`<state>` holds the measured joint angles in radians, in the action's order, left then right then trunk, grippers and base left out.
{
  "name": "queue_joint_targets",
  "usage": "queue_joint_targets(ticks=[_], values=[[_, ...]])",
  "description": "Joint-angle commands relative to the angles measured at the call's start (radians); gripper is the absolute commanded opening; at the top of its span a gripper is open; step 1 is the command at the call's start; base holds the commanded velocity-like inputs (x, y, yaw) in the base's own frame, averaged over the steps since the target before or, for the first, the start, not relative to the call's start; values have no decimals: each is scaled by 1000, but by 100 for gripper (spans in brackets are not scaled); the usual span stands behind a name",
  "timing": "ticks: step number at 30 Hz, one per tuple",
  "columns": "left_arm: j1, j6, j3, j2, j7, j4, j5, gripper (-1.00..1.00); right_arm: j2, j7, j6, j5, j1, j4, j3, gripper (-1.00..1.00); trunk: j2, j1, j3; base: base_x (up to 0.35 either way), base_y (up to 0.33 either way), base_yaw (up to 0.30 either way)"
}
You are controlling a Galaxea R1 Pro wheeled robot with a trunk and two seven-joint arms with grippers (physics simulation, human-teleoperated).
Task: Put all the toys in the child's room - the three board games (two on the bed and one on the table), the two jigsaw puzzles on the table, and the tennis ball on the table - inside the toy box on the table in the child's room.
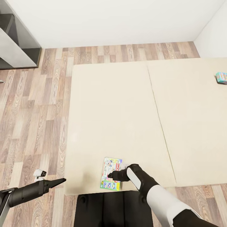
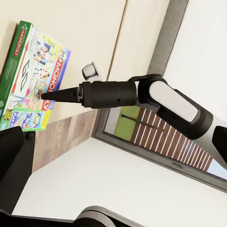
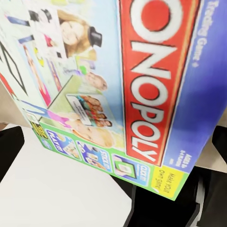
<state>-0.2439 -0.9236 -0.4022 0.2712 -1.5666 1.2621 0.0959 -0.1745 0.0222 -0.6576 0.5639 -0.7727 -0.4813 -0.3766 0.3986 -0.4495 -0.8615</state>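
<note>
Right fingers (image 1: 111, 175) rest on the white-and-green board game (image 1: 111, 178) on the bed (image 1: 126, 119), their spread indiscernible.

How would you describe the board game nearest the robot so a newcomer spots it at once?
Start at the bed, the wide beige two-part mattress. On its near edge, by the robot's trunk, lies the white-and-green board game with a red MONOPOLY band, the right pincer over it. The other game, the small blue box, sits far off at the right edge.

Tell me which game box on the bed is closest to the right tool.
The white-and-green Monopoly box at the bed's near edge, right by the right tool. The smaller blue box lies far off at the opposite side.
</note>
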Motion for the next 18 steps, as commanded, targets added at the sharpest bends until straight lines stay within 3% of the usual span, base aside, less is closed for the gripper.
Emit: queue_joint_targets(ticks=[1, 12, 18], values=[[0, -11, 0, 0, -4, 0, -1, 100, 0, 2, -4, -4, 0, 0, -1, 100, 2, -1, -1, 0, 0, 0], [0, -11, -1, 0, -4, 0, -1, 100, 0, 2, 0, -5, 0, -2, -1, 100, 2, -1, -1, 0, 5, 0], [0, -11, -1, 2, -4, 0, -1, 100, 0, 2, 13, -5, 0, -2, -1, 100, 2, -1, -1, 0, 127, 0]])
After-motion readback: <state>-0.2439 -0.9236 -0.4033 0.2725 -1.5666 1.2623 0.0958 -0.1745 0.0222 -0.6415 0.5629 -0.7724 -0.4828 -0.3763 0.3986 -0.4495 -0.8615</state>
